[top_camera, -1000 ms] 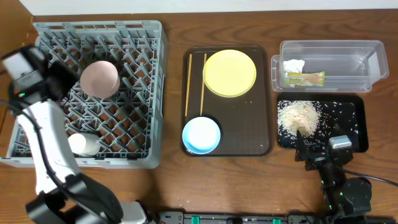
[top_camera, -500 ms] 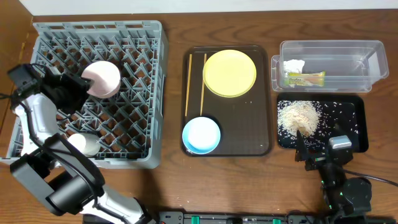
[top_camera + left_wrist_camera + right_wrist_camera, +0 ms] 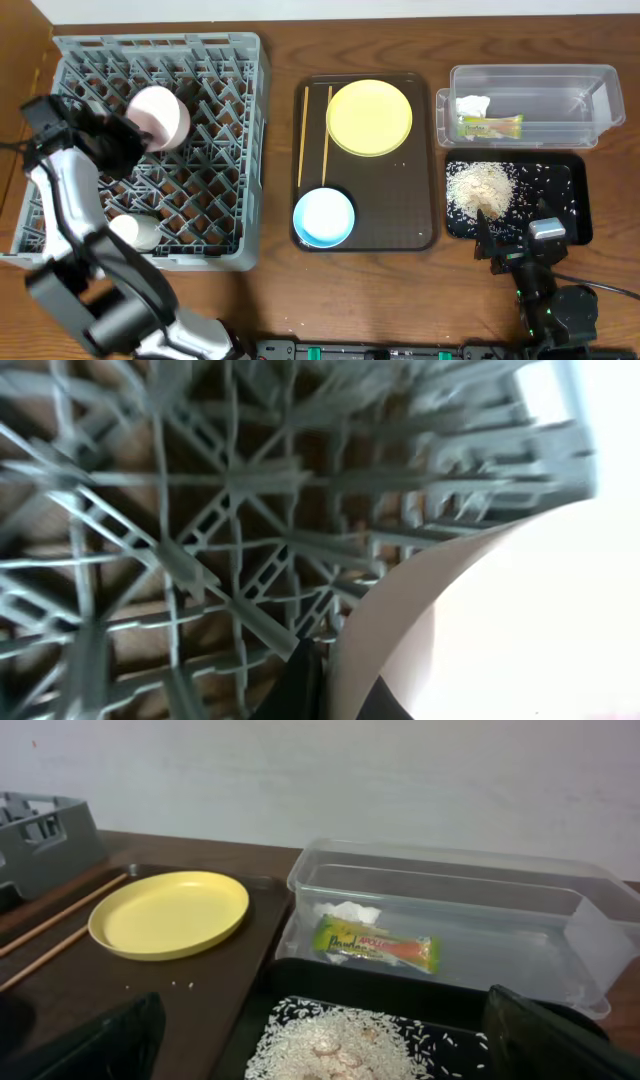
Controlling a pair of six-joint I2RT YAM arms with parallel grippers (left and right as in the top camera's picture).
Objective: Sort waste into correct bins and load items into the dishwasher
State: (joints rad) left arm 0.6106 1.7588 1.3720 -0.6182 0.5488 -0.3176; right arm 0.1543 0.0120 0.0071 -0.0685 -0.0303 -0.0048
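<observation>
**Dish rack** [image 3: 160,44]: grey, square, with a lattice of pegs. It sits at the left end of the wooden surface [image 3: 270,300].

**White bowl** [image 3: 160,117]: over the rack's upper-middle cells, tipped on its side. Whether it touches the pegs cannot be told.

**Left fingers** [image 3: 300,685]: closed on the white bowl's rim, one on each face of its wall. The wrist view shows the lattice behind them.

**Small white dish** [image 3: 135,232]: lying in the rack's near-left cells, well apart from the held bowl.

**Brown tray** [image 3: 400,200]: mid-surface, just right of the rack.

**Yellow plate** [image 3: 369,118]: flat in the brown tray's far half.

**Chopsticks** [image 3: 303,135]: a pair, lying parallel along the brown tray's left side. The right one is just beside the plate.

**Blue bowl** [image 3: 323,217]: upright in the brown tray's near-left corner, at the near ends of the chopsticks.

**Clear tub** [image 3: 530,70]: far right of the surface.

**Tissue** [image 3: 472,105]: crumpled, white, in the tub's left end.

**Snack wrapper** [image 3: 490,126]: green-yellow, in the tub just in front of the tissue.

**Black tray** [image 3: 570,180]: flat, just in front of the tub.

**Rice heap** [image 3: 480,188]: on the black tray's left half, with loose grains scattered across the rest.

**Right fingers** [image 3: 100,1045]: spread wide and holding nothing. They are low at the black tray's near edge, facing the rice and the tub.
</observation>
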